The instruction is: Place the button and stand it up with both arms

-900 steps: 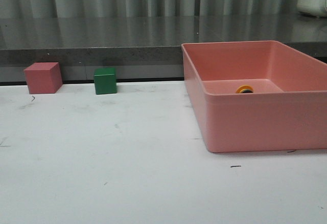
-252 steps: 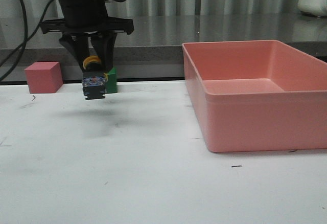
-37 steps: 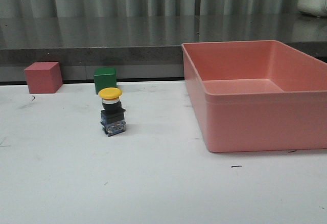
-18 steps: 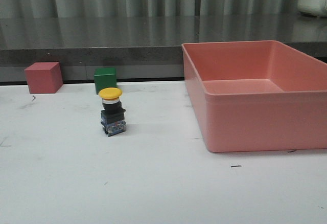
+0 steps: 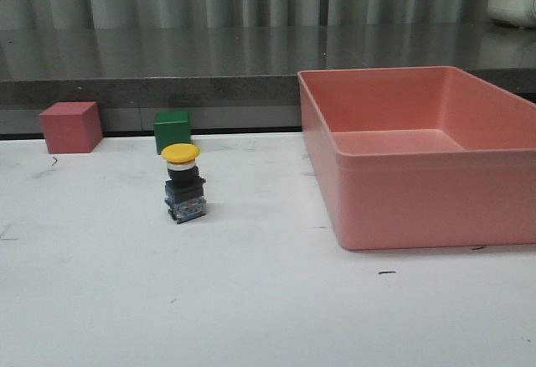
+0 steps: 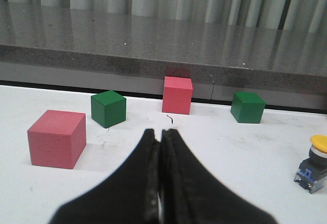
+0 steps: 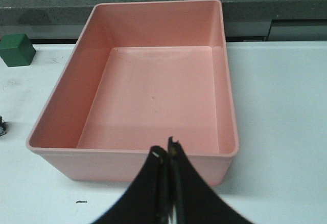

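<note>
The button (image 5: 182,183) stands upright on the white table, yellow cap up, dark base with bluish contacts down, in front of the green cube (image 5: 172,131). In the left wrist view the button (image 6: 313,163) shows at the right edge, well away from my left gripper (image 6: 160,134), which is shut with nothing between its fingers. My right gripper (image 7: 165,148) is also shut and empty, hanging over the near wall of the pink bin (image 7: 127,158). Neither arm appears in the front view.
The large pink bin (image 5: 435,208) fills the right of the table and holds nothing. A pink cube (image 5: 70,126) and the green cube sit at the back left by the grey ledge. The left wrist view shows a nearer pink cube (image 6: 56,138) and a second green cube (image 6: 108,108).
None over the last second. Earlier the button lay in the bin, then hung base-down in a gripper at the left; that arm has since left the front view.
</note>
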### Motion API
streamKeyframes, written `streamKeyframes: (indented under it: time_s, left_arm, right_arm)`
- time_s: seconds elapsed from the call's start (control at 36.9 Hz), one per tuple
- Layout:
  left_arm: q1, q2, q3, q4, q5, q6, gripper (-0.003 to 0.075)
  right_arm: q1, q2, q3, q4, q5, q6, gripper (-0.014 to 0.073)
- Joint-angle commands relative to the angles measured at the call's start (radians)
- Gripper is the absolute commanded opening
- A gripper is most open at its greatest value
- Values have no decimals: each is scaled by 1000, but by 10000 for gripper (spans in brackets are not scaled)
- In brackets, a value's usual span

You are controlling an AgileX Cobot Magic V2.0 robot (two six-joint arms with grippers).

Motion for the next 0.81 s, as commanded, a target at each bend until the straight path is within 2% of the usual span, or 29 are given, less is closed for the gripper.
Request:
streamKeyframes:
  time_s: [0.0,0.79]
  left_arm:
    - [-3,-23,9,-9,-93,-11,-20]
    - [-3,-23,9,-9,-93,-11,-20]
  right_arm:
    - [-5,-3,-25,-7,-71,-9,-63]
    - [-5,-3,-18,-29,-83,-9,-63]
